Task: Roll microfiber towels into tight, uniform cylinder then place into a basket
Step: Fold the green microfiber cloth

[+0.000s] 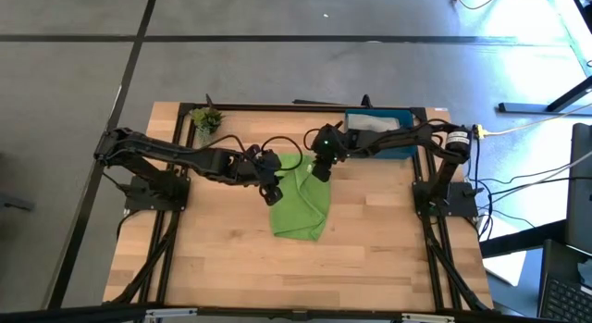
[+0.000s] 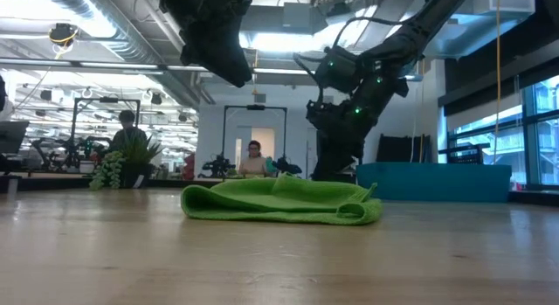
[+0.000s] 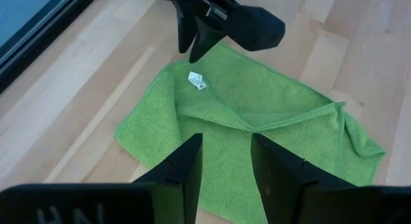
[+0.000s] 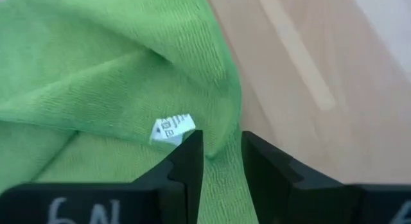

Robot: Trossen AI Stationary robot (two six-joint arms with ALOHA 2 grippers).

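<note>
floor [image 1: 277, 64]: grey, dark seams; ceiling [image 2: 105, 25]: exposed ducts, bright lights; windows [image 2: 524, 130]: one side; two people [image 2: 255, 158] seated far back

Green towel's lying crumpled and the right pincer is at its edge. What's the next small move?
Probably close the right pincer on the green towel's edge. The right pincer is still part open at the edge near the white tag, and the cloth lies folded, not flat enough to roll.
</note>
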